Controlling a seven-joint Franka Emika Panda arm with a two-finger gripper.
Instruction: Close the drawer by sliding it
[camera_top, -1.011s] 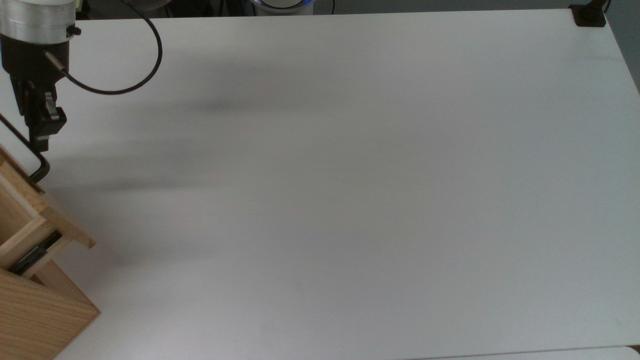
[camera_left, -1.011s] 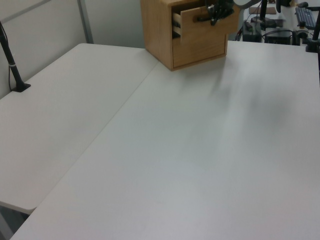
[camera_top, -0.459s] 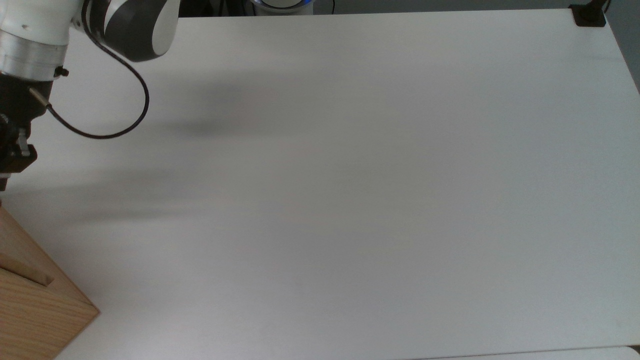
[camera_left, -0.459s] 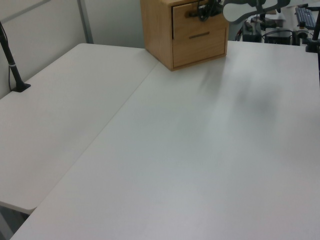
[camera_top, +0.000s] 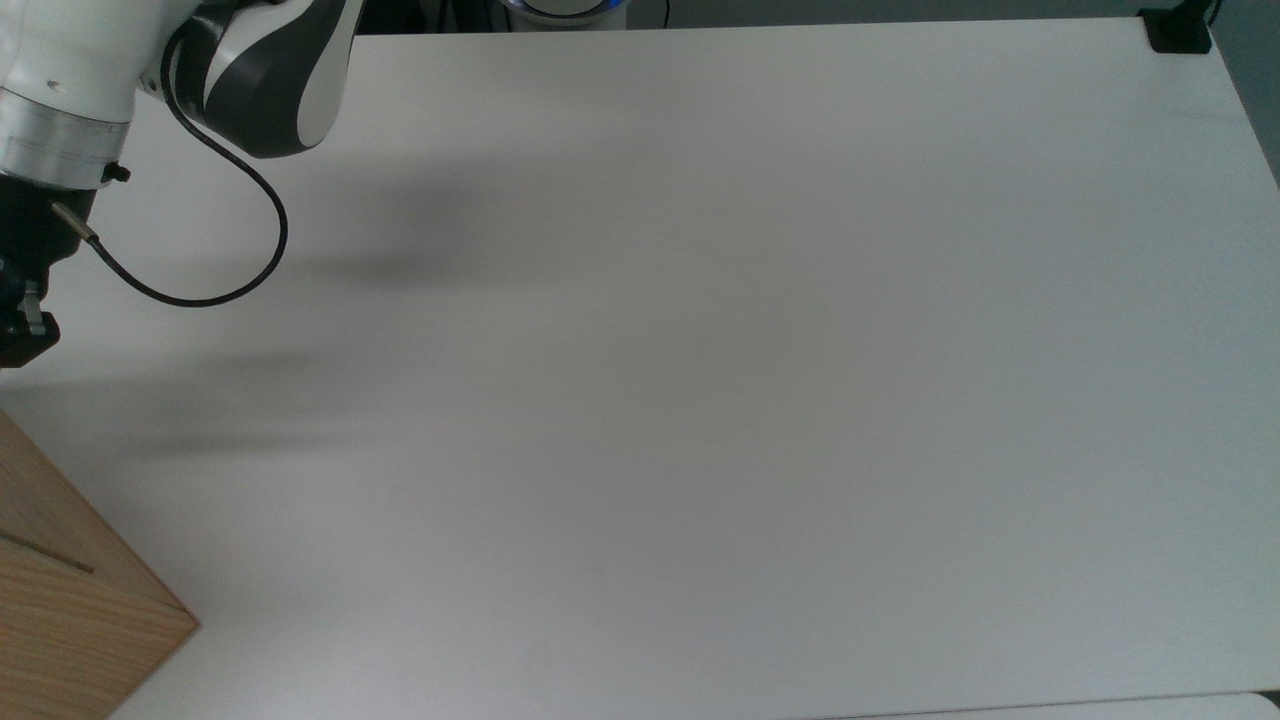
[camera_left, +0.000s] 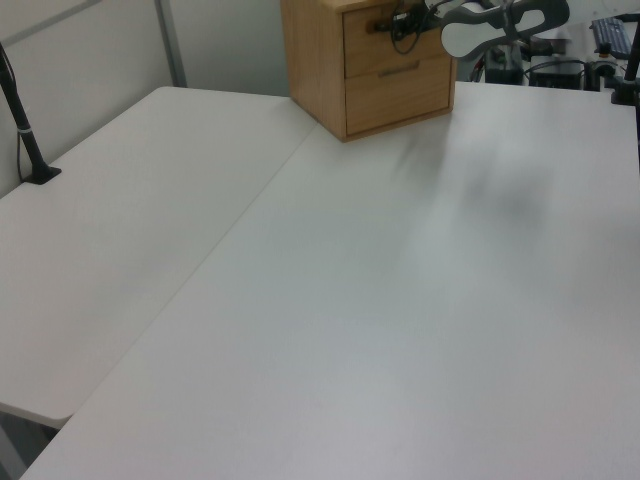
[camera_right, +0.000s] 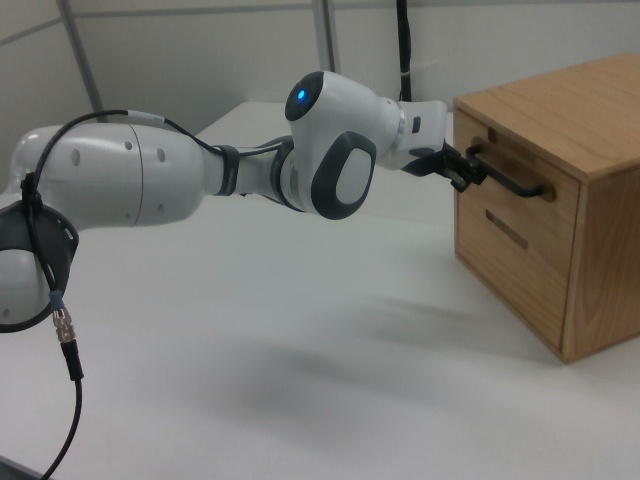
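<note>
The black two-finger gripper (camera_right: 470, 168) sits at the black metal bar handle (camera_right: 515, 182) of the light wooden drawer (camera_right: 520, 190); whether its fingers clamp the bar, I cannot tell. The drawer front lies flush in the wooden cabinet (camera_right: 600, 130), directly ahead of the gripper, on the white table (camera_right: 300, 380).

In the top view my gripper (camera_top: 18, 335) is cut off at the left edge, and the cabinet (camera_top: 70, 600) is cropped to a corner. In the right view my gripper hides part of the drawer (camera_right: 515, 205) handle (camera_right: 520, 185); finger spacing is too small to tell.
</note>
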